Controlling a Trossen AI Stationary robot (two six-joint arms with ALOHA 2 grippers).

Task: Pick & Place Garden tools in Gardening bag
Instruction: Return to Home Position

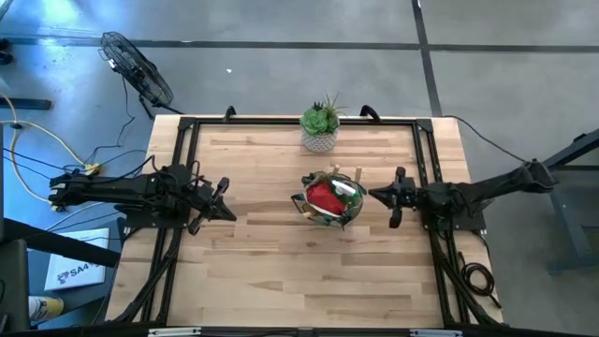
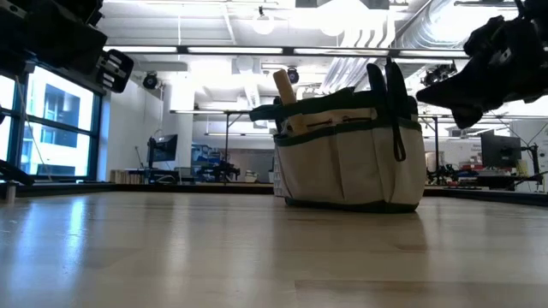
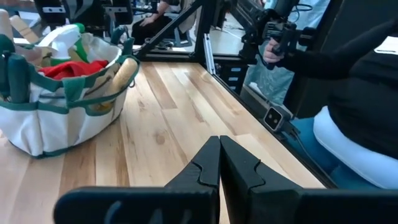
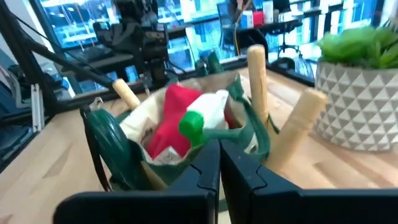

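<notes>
Since the gardening bag (image 1: 351,213) stands loaded near mid-worktop (image 1: 262,253), between the two arms and closer to the right one, it would likely handle as a soft, sagging load with canvas walls that fold. The best hold looks to be a loop handle or the green rim, not the pockets. Red gloves (image 1: 324,196) lie limp on top, and stiff wooden handles (image 4: 256,74) poke up and could snag. What seems to be a spray bottle (image 4: 199,118) is blurred. The left claw (image 1: 227,200) and right claw (image 1: 376,195) are both closed, empty and clear of the bag.
</notes>
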